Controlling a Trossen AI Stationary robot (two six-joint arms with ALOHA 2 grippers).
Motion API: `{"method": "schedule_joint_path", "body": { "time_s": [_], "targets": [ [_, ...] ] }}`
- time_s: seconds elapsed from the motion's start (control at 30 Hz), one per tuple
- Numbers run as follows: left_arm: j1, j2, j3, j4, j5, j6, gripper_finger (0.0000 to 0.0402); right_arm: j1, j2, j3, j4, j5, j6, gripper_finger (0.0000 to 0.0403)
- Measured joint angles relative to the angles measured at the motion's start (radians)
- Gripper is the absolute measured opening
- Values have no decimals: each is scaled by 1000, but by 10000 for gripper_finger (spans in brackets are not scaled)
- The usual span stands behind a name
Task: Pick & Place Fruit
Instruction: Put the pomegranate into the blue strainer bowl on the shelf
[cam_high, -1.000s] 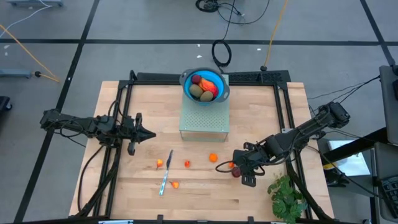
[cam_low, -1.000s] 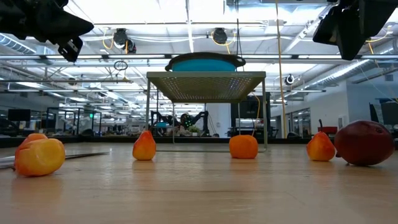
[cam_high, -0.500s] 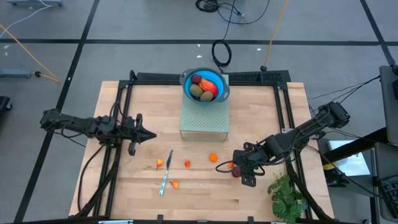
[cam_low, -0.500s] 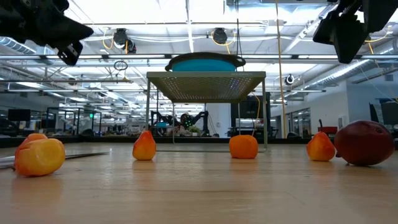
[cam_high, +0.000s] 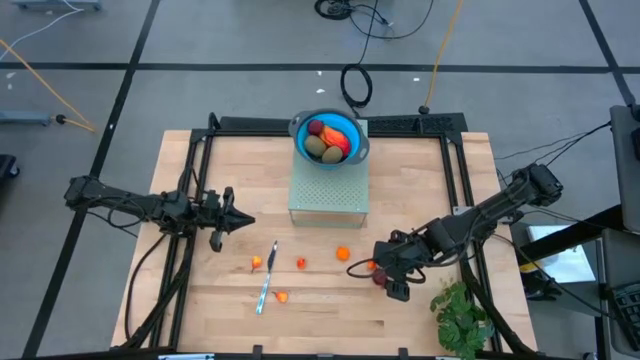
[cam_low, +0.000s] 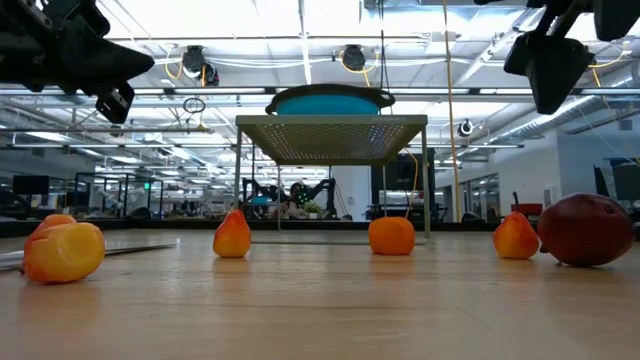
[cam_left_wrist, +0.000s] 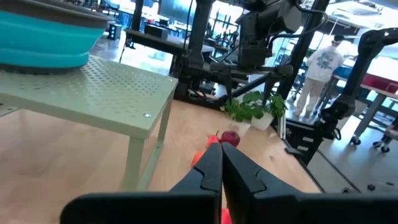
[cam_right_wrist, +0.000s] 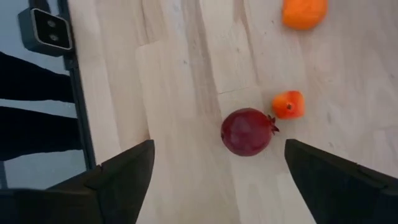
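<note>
1. Currently, at the left of the bench (cam_high: 200, 300), the left gripper (cam_high: 240, 219) is hovering with its fingers pressed together, holding nothing.
2. Next along, a knife (cam_high: 266, 279) is lying among small orange fruit pieces (cam_high: 257, 263), while more fruit is sitting in the blue bowl (cam_high: 330, 136) on the green perforated stand (cam_high: 328, 190) at the bench's far middle.
3. Further right, the dark maroon fruit (cam_right_wrist: 247, 131) is resting on the bench, just beside a small red-orange piece (cam_right_wrist: 288, 104).
4. The right gripper (cam_high: 382, 277) is hanging over the maroon fruit with its fingers (cam_right_wrist: 124, 171) spread wide either side, not touching it.
5. Judging by looks, that fruit is a light, rigid toy with a smooth round skin that could roll or squirt out; closing across its widest middle, clear of the little crown, seems safest.
6. From overhead, the right gripper is covering part of the maroon fruit, and the bowl's lower contents are hidden.
</note>
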Motion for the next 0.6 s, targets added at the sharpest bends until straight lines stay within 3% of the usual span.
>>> {"method": "schedule_joint_path", "body": {
  "time_s": [0.3,0.6],
  "targets": [
    [0,0,0,-32,0,-10,18,1,0,-53,91,-32,21,354],
    [0,1,0,-34,0,-21,4,1,0,-63,90,-33,26,350]
  ]
}}
